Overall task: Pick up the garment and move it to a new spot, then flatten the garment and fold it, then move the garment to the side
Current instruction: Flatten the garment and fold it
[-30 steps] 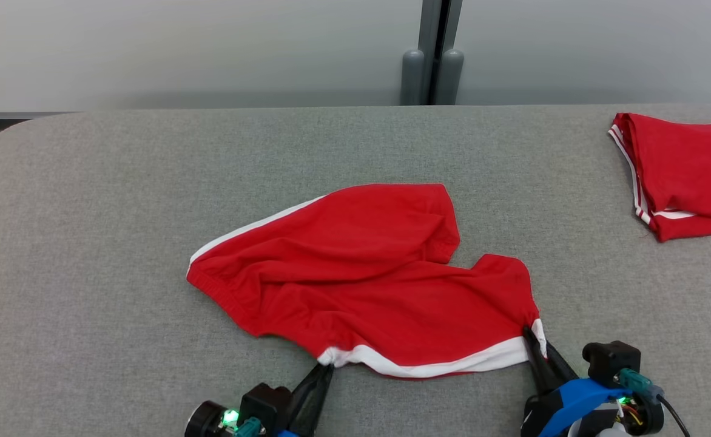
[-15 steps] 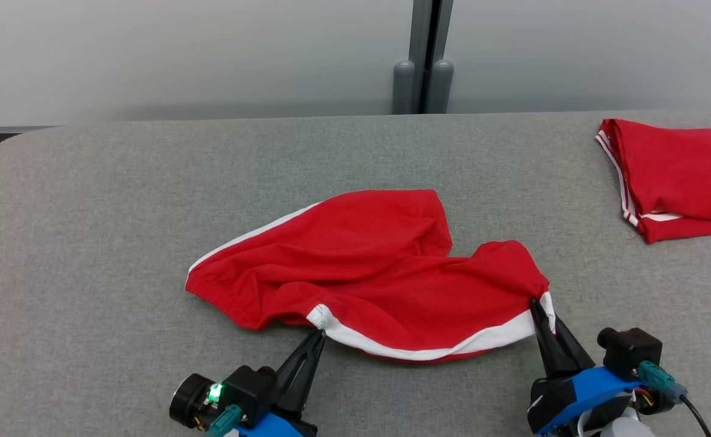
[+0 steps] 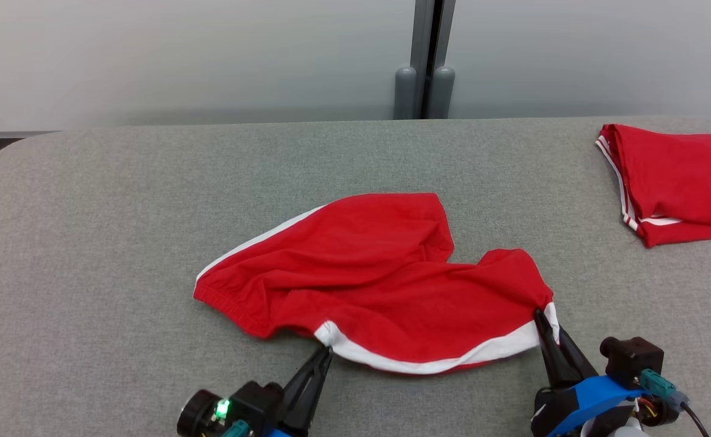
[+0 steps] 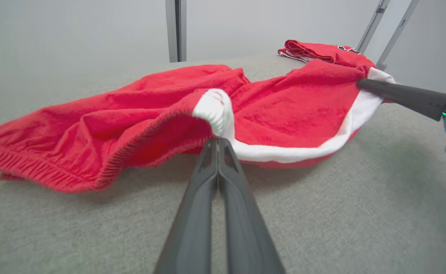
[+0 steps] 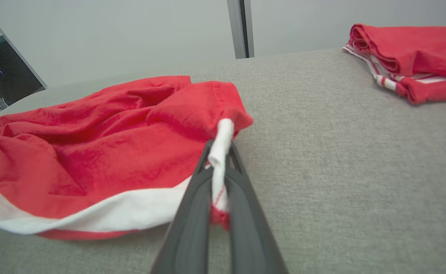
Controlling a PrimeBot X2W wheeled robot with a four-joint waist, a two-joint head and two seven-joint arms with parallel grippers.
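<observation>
Two-corner grasp | left gripper [image 3: 325,352]: fingers pinched shut on near hem [image 3: 428,366] corner of garment [image 3: 380,273] | right gripper [image 3: 542,315]: fingers clamped on hem's other corner, closer to jersey [image 3: 683,176] | garment: crumpled on table [image 3: 88,273], left of jersey, well apart | step: pick-up, judged | next: open both grippers, let go of both corners.

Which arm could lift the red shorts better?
Probably right: the right gripper has the white edge of the shorts tucked deep between its fingers. The left gripper pinches only a corner at its very tips, which might slip.
</observation>
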